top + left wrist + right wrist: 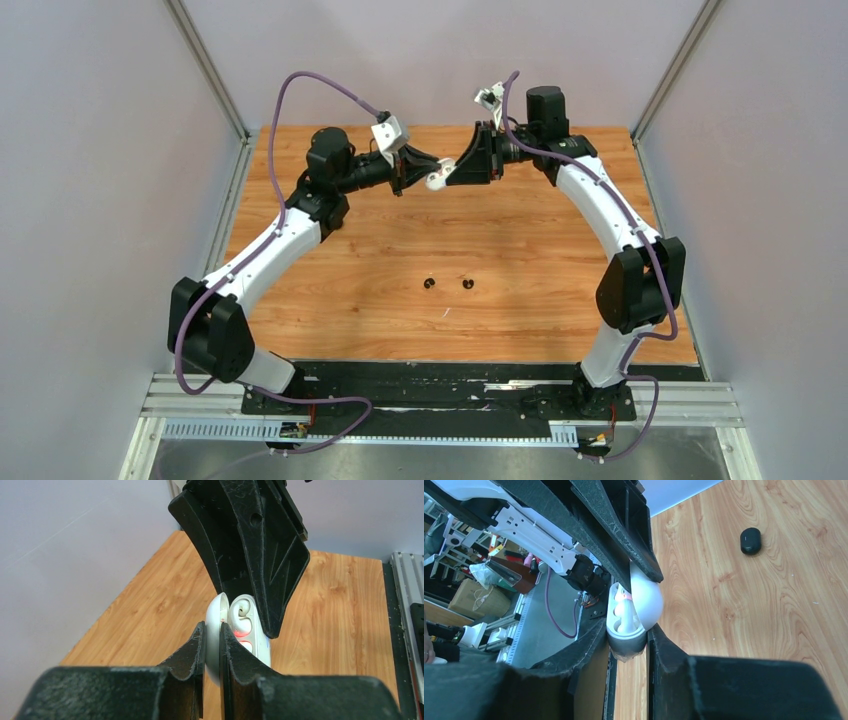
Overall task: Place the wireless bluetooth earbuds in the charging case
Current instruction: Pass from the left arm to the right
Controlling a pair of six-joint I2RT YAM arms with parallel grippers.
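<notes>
Left gripper is pinching the thin lid of the white charging case, its jaws pressed fully together on it. The right gripper is clamping the case's lower body between partly spread jaws. Together they are holding the case in the air over the far middle of the table.

The grey side walls are boxing the table in left and right. Both arms are reaching toward the far edge, so there is little room behind the grippers. The open wood is lying toward the near side.

The case is standing open between the two grips. One white earbud is sitting in its well with a red light glowing just below it; whether a second white bud is seated I cannot tell.

The step in hand looks like steadying the open case with a bud already in. The next move probably calls for letting go of the lid with the left gripper without twisting the body loose. Two black earbuds are lying side by side mid-table, well apart from the case, so any lowering should be keeping clear of them.
</notes>
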